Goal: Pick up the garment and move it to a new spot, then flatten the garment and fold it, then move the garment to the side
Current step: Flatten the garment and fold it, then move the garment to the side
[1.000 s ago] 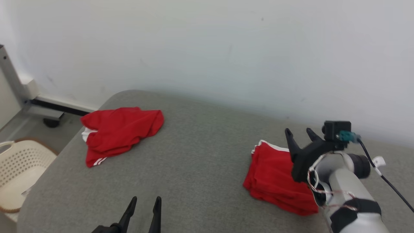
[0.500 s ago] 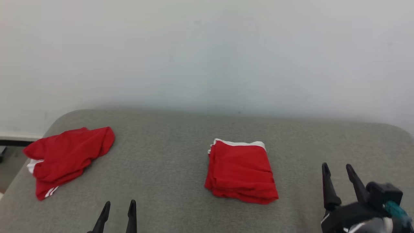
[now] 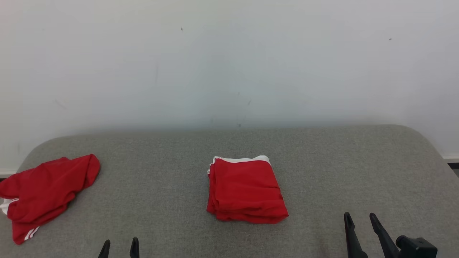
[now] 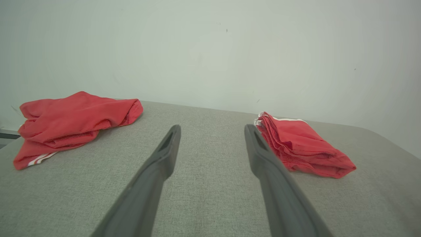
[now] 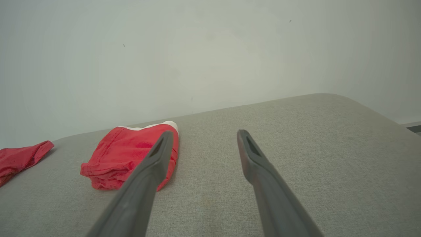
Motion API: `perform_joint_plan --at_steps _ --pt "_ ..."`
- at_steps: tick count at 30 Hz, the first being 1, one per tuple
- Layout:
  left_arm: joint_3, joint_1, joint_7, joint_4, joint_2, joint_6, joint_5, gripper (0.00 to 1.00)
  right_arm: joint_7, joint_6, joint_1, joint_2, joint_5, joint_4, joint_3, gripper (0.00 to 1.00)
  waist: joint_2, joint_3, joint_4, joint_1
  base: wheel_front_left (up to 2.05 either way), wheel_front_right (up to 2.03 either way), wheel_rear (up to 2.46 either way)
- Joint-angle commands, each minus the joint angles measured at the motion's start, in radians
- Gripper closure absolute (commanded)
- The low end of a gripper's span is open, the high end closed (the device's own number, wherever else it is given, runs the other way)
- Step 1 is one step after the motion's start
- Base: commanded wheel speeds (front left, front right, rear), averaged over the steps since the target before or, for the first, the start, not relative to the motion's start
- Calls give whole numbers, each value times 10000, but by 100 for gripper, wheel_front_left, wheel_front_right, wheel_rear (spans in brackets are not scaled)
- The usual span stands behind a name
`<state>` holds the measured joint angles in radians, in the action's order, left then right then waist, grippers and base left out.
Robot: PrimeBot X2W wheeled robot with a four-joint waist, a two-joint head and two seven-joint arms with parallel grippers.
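A folded red garment (image 3: 246,189) with a white band lies in a neat stack at the middle of the grey padded table (image 3: 322,161); the same folded garment (image 4: 302,144) (image 5: 128,154) appears in both wrist views. A second red garment (image 3: 43,193) (image 4: 75,121) with white stripes lies crumpled at the table's left end. My left gripper (image 3: 119,247) stands open at the near edge, left of the folded stack, nothing between its fingers. My right gripper (image 3: 361,218) is open at the lower right, apart from the stack and empty.
A plain pale wall (image 3: 229,64) runs behind the table. The table's rounded right corner (image 3: 416,136) and a strip of dark skirting (image 3: 452,165) show at far right. Bare grey fabric spreads between the two garments and to the right of the stack.
The head camera has swung right, so both garments shifted left in the picture and the basket left it. My right arm has drawn back from the folded stack to the lower right.
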<state>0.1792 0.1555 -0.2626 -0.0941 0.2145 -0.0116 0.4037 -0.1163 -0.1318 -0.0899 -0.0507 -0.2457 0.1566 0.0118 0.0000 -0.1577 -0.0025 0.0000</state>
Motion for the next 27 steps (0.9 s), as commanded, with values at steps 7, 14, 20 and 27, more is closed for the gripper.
perform_joint_plan --at_steps 7,14,20,27 --pt "-720 2 -31 -525 -600 664 -648 0 -158 24 115 1 -354 118 -82 0 0 -51 163 0 0 0 0" --pt "-1054 -206 -31 -906 -882 997 -943 0 -186 24 84 2 -554 249 -12 0 0 -41 228 0 0 0 0" --pt "-1218 -414 -31 -1198 -1031 1202 -1146 0 -217 24 73 4 -643 309 56 0 0 29 315 0 0 0 0" --pt "-1170 -603 -31 -1362 -1149 1349 -1300 0 114 24 151 3 -1004 302 341 0 0 187 643 0 0 0 0"
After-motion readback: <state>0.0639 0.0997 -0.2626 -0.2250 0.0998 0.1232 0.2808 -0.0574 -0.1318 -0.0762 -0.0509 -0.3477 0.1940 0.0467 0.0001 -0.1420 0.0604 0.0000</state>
